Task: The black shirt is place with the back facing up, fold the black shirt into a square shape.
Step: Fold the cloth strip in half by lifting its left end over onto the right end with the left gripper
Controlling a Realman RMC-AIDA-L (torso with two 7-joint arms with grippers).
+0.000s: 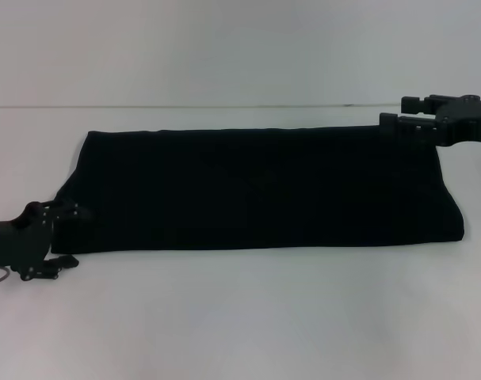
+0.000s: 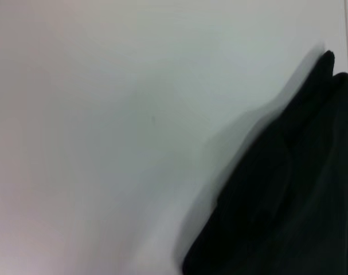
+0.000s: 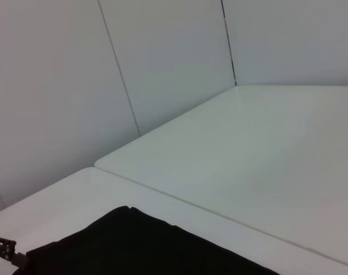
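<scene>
The black shirt (image 1: 256, 190) lies flat on the white table (image 1: 240, 317) as a long, wide band running left to right. My left gripper (image 1: 56, 237) sits low at the shirt's near left corner, right against the fabric. In the left wrist view the black shirt (image 2: 288, 195) fills one corner, its edge bunched into soft points. My right gripper (image 1: 392, 112) hovers at the shirt's far right corner, open, its two fingers pointing left with a gap between them and nothing in it. The right wrist view shows a corner of the black shirt (image 3: 145, 246) on the table.
A second white tabletop lies behind the table's far edge. In the right wrist view a seam (image 3: 219, 215) divides two white tabletops, and wall panels (image 3: 162, 69) meet in a corner beyond them.
</scene>
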